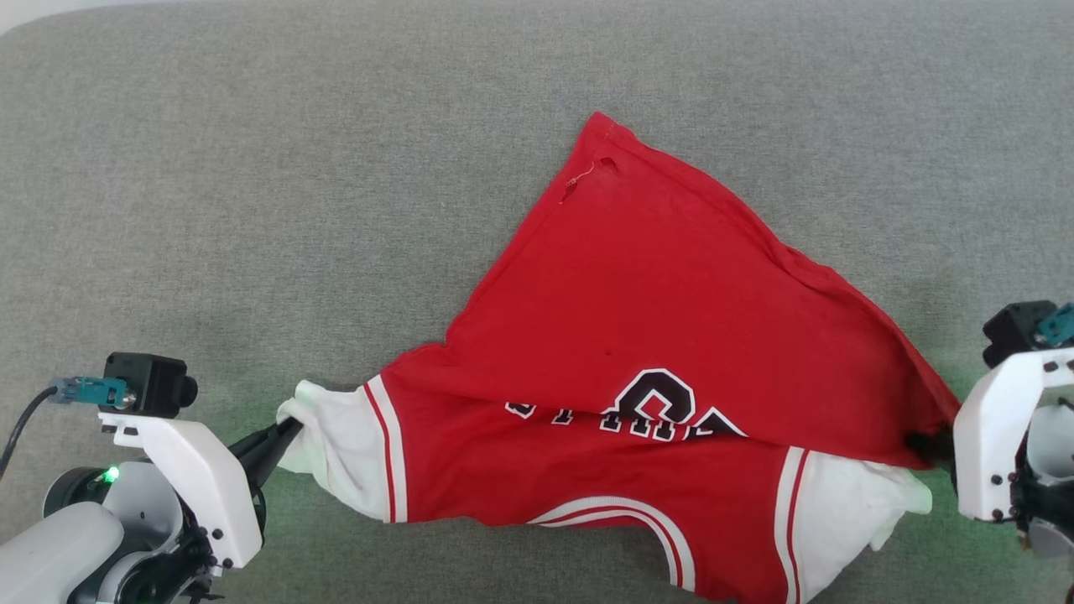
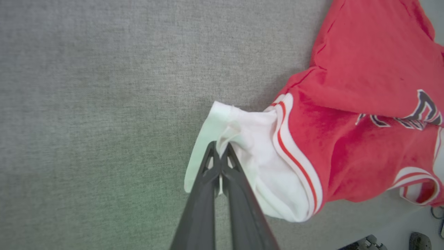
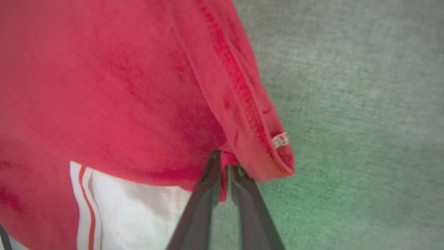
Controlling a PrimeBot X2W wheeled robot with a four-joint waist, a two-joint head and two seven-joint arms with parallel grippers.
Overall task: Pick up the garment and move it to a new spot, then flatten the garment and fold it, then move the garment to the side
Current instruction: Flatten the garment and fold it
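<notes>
1. Red garment point(image 1: 654, 319) lies spread across the middle of a grey fabric surface point(image 1: 252, 168), stretched sideways between the two grippers.
2. Its red body is doubled over itself. One corner of the upper layer points toward the far side of the head view, and a loose thread point(image 1: 575, 180) hangs by a small hole near that corner.
3. The folded edge runs across the chest and covers the upper half of the black, white-outlined lettering point(image 1: 646, 407).
4. Nearer the robot, the red-and-white striped neck trim point(image 1: 621, 512) curves toward the bottom edge of the head view.
5. The white left sleeve point(image 1: 336, 453) sticks out at the garment's left end, bordered by red and white stripes. The white right sleeve point(image 1: 847, 503) lies crumpled under the red layer at the right end.
6. The left gripper point(image 1: 289, 428) has its dark fingers pressed together on the outer edge of the left sleeve. The left wrist view shows the tips point(image 2: 219, 149) pinching a fold of white cloth.
7. The right gripper point(image 1: 927, 440) meets the red hem corner at the garment's right end. In the right wrist view its fingers point(image 3: 208, 180) stand almost together, with a strip of red cloth pinched between them just below a small pale tag point(image 3: 280, 139).
8. A green tint falls on the grey surface around both grippers, and a green light point(image 1: 110, 475) glows on the left arm.
</notes>
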